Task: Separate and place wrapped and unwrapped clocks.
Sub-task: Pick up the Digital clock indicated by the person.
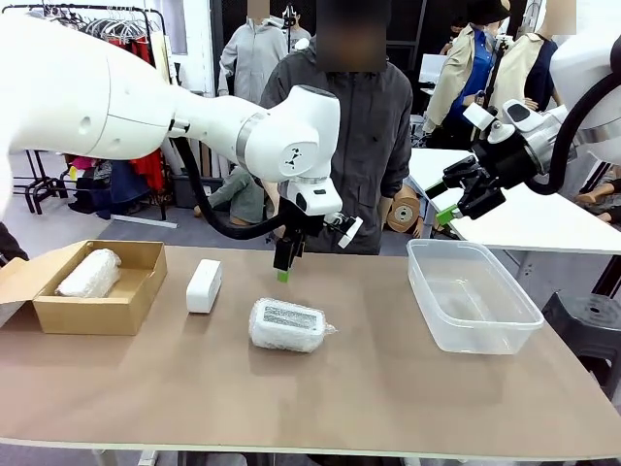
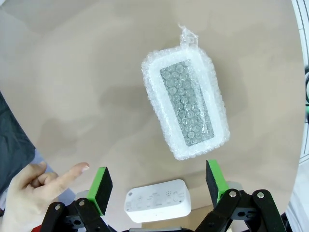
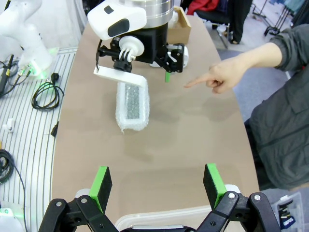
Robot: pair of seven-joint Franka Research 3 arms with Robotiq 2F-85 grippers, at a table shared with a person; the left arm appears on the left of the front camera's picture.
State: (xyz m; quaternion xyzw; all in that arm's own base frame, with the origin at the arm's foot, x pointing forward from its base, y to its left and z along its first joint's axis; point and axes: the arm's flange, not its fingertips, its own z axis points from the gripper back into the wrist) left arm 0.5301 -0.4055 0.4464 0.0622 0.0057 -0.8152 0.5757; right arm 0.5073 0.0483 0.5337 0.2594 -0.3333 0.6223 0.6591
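Wrapped clock (image 2: pixel 186 108) lies flat, white under bubbly translucent plastic

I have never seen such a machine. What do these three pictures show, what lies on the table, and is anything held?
Two white robot arms share a table with a person. The front picture looks across it; the other two come from a camera on each wrist, looking along that gripper's fingers. On the table: a bubble-wrapped clock, a bare white clock, a cardboard box holding another wrapped clock, a clear tub. The left gripper and right gripper are open, holding nothing. The person's hand points.
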